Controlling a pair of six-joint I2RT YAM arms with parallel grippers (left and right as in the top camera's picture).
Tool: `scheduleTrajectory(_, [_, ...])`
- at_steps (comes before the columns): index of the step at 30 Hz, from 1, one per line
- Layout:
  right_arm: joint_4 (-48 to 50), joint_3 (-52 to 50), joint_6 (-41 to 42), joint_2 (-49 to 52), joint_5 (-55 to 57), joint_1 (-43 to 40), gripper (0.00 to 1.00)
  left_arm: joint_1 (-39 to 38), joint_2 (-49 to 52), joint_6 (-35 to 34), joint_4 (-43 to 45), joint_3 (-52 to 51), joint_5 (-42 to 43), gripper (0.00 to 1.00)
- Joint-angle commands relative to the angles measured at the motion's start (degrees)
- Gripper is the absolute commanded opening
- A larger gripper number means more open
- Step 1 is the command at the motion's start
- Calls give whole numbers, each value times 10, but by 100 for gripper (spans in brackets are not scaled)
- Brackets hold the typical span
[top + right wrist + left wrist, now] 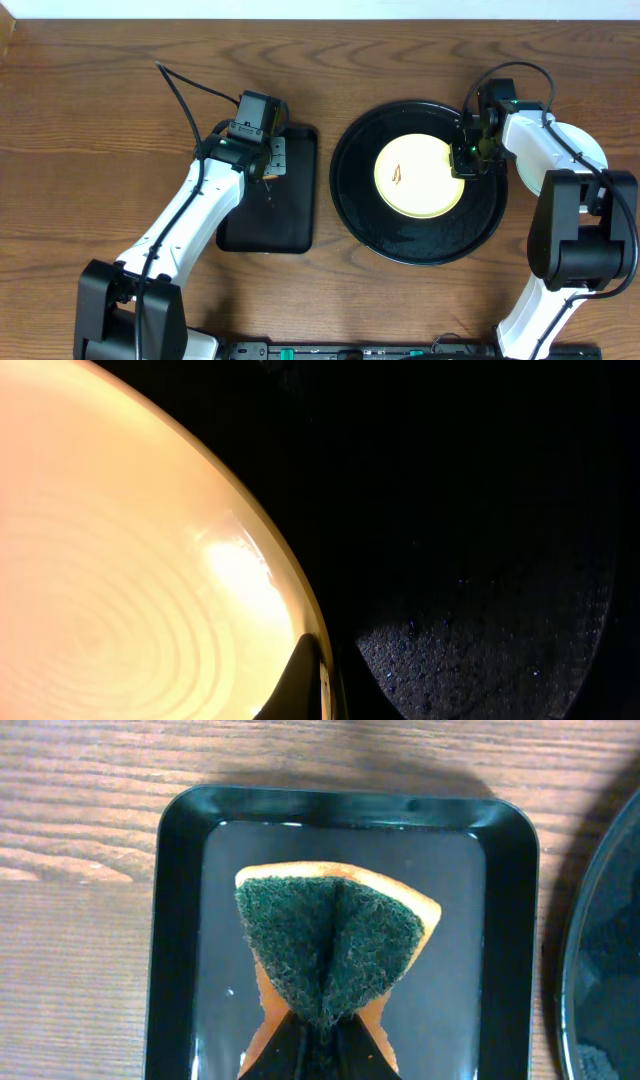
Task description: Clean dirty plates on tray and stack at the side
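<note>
The yellow plate (420, 177) lies in the middle of the round black tray (360, 215) and carries a small reddish-brown smear (398, 173). My right gripper (466, 160) is shut on that plate's right rim; in the right wrist view its fingers (305, 675) pinch the yellow plate (120, 560) at the edge. A pale plate (592, 148) rests on the table to the right of the tray, partly under my right arm. My left gripper (268, 178) is shut on a folded green-and-orange sponge (335, 945) above the small rectangular tray.
The rectangular black tray (300, 215) lies left of the round one, its wet floor (215, 920) showing under the sponge. The round tray's wet floor (480, 650) is speckled with droplets. Bare wooden table (90, 120) spreads to the far left.
</note>
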Motion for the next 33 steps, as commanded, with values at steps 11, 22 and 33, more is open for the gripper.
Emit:
scheduleTrajectory(11, [9,-10,-9,5,5,19,2,-2,6,20,-109,79,12,7])
scheduleTrajectory(22, [12,-10,-11,5,5,23,4,-2,49,14,-108,80,33,7])
scheduleTrajectory(33, [15,-10,-11,5,5,23,6,-1,106,14,-169,138,44,7])
